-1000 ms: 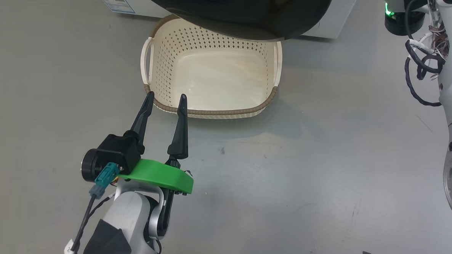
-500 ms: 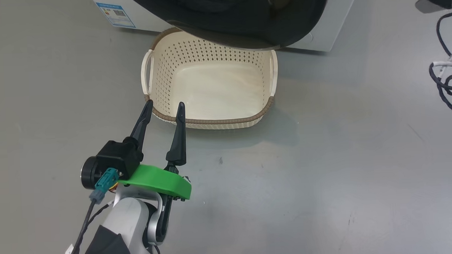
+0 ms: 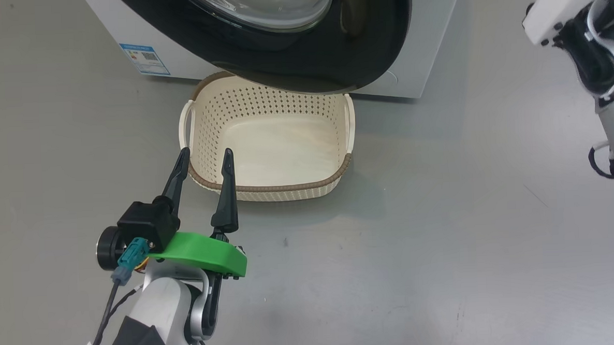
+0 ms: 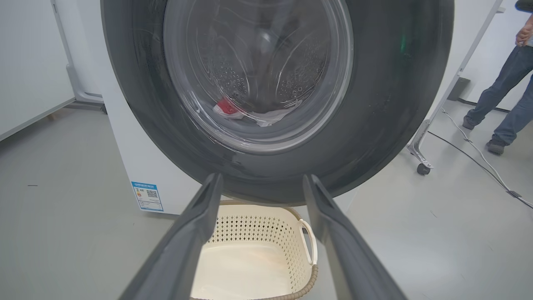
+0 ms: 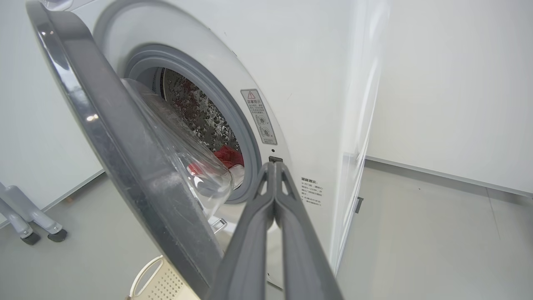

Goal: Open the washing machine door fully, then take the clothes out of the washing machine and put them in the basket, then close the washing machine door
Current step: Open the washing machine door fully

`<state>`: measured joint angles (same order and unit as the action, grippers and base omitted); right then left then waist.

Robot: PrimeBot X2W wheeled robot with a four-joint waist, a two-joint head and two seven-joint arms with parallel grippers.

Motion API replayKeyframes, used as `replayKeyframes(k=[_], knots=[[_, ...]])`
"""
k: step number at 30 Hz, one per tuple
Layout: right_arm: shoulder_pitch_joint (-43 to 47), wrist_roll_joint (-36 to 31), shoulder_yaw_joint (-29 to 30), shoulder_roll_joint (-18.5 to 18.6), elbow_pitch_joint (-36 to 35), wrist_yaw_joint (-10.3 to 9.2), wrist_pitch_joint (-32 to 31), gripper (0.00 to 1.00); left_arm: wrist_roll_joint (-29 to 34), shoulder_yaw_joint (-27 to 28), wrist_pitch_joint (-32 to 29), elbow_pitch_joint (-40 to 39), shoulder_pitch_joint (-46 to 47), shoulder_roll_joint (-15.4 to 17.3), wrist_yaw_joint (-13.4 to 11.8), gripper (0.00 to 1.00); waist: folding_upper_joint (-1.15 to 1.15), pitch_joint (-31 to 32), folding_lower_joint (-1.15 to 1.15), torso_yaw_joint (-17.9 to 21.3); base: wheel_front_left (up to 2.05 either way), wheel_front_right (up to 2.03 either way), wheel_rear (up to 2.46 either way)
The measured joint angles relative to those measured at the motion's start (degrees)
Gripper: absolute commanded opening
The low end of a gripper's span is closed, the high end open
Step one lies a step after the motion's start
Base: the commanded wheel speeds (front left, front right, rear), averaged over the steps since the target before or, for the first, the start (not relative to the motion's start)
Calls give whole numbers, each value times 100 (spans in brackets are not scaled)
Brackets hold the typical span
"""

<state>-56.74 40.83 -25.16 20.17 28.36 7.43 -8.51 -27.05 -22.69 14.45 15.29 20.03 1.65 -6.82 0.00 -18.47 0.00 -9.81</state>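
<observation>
The white washing machine (image 3: 425, 43) stands at the top of the head view. Its door (image 3: 302, 64), a black rim around clear glass, hangs partly open over the basket (image 3: 266, 187), which is cream and empty. In the right wrist view the door (image 5: 125, 146) shows edge-on, with red clothes (image 5: 227, 155) low in the drum behind it. My right gripper (image 5: 273, 164) is shut on nothing, its tips near the machine's front just right of the opening. My left gripper (image 3: 205, 152) is open and empty at the basket's near left corner. Through the glass, the left wrist view shows the clothes (image 4: 227, 109).
A person in jeans (image 4: 499, 96) stands off to the right of the machine, beside a cable on the floor and a white stand on casters (image 4: 420, 162). A blue label (image 3: 144, 59) sits low on the machine. My right arm's pale forearm (image 3: 564, 0) crosses the upper right.
The head camera has tilted up, so more of the door and machine shows and the basket sits lower. The left gripper keeps its place by the basket, still open.
</observation>
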Motion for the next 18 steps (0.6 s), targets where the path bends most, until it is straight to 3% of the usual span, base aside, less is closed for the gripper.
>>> replayKeyframes(k=[10, 13, 14, 16, 17, 18], knots=[[1271, -358, 40, -13, -41, -11, 1185, 0, 83, 241, 0, -2, -142, 3, 0, 100, 0, 222, 0, 259, 0, 0, 0], [1580, -370, 94, -23, -100, -164, 1481, 0, 92, 214, 0, -7, -150, 7, 0, 100, 0, 257, 0, 332, 0, 0, 0], [1675, -388, 112, -15, -131, -212, 1578, 10, 93, 212, 0, -9, -150, 5, 0, 100, 0, 267, 0, 347, 0, 0, 0], [1829, -528, 123, -16, -216, -313, 1801, 76, 97, 216, 0, -18, -150, 5, 0, 100, 0, 279, 0, 372, 0, 0, 0], [1889, -583, 130, -19, -250, -375, 1904, 100, 105, 227, 0, -19, -151, 7, 0, 100, 0, 282, 0, 384, 0, 0, 0], [1953, -619, 136, -21, -276, -436, 1984, 100, 115, 241, 0, -22, -151, 7, 0, 100, 0, 285, 0, 395, 0, 0, 0]])
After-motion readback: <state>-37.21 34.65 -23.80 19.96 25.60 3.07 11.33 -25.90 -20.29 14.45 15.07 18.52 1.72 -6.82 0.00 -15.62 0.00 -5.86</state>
